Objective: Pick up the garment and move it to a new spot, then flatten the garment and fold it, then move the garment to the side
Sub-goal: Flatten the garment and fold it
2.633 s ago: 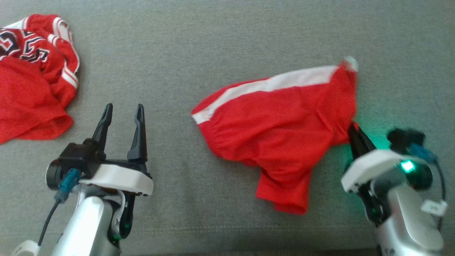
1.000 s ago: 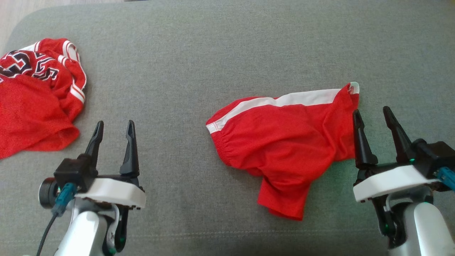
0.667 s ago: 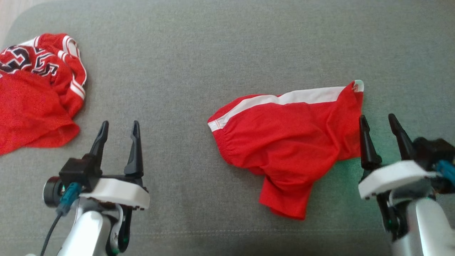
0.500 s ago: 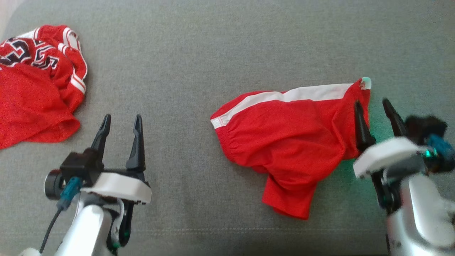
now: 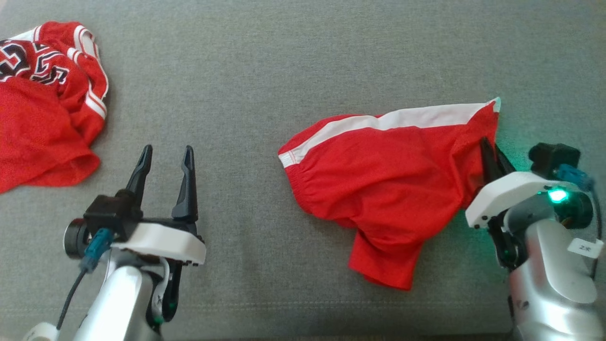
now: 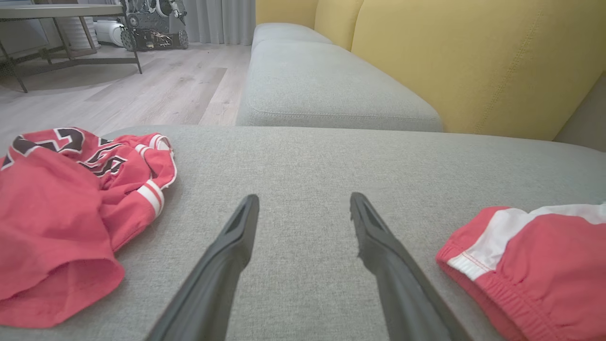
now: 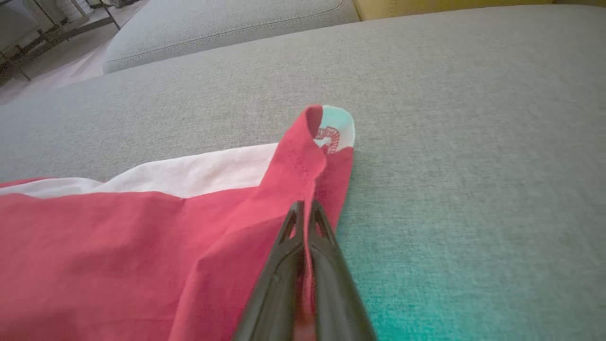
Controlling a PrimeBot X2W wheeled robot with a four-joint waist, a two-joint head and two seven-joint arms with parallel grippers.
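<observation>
The garment (image 5: 378, 189) is red with a white stripe, the jersey (image 5: 42, 109) red-and-white, the cushion (image 5: 284, 57) grey.

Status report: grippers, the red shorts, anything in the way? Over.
Right gripper shut on edge of red shorts. Left gripper open above grey cushion, holding nothing. Shorts rumpled, not flattened. Red jersey bunched far left, apart from shorts.

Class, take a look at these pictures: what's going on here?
A two-armed robot is working on a garment. Its right gripper is shut on the edge of the red shorts, which lie rumpled and unfolded on the grey cushion. Its left gripper is open and holds nothing, apart from the shorts. A red jersey lies bunched at the cushion's far left.
</observation>
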